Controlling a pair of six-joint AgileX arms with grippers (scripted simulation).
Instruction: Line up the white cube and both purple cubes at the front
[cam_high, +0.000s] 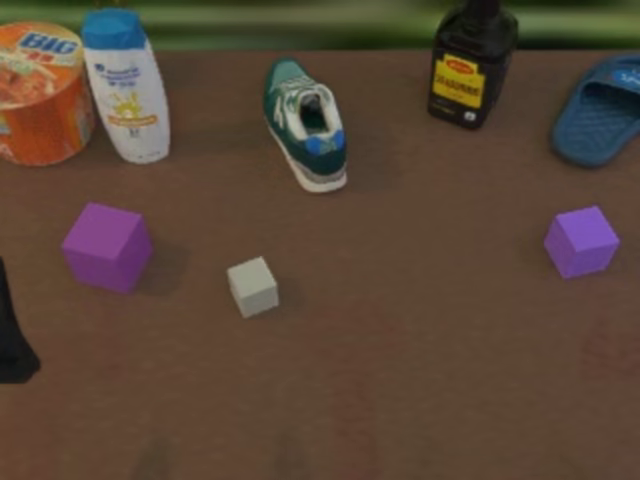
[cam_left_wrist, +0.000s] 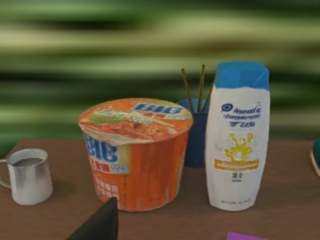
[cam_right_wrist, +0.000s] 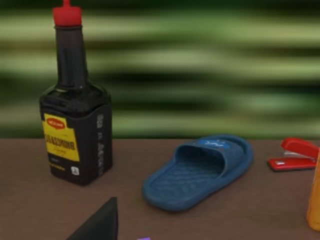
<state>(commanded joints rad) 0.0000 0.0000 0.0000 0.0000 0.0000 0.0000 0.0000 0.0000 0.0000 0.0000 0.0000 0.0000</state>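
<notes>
The white cube (cam_high: 252, 286) sits on the brown table (cam_high: 420, 380), left of the middle. The larger purple cube (cam_high: 106, 246) lies to its left, and the smaller purple cube (cam_high: 581, 241) lies far right. My left gripper (cam_high: 12, 345) is a dark shape at the table's left edge, in front of the larger purple cube and apart from it. The left wrist view shows one dark fingertip (cam_left_wrist: 102, 225) with nothing against it and a sliver of purple cube (cam_left_wrist: 245, 236). My right arm is outside the top view. Its wrist view shows one bare fingertip (cam_right_wrist: 102, 222).
Along the back stand an orange noodle cup (cam_high: 38, 90), a white shampoo bottle (cam_high: 127, 85), a green sneaker (cam_high: 307, 122), a dark sauce bottle (cam_high: 472, 62) and a blue slipper (cam_high: 600, 108). A metal mug (cam_left_wrist: 27, 175) and a red stapler (cam_right_wrist: 295, 154) show in the wrist views.
</notes>
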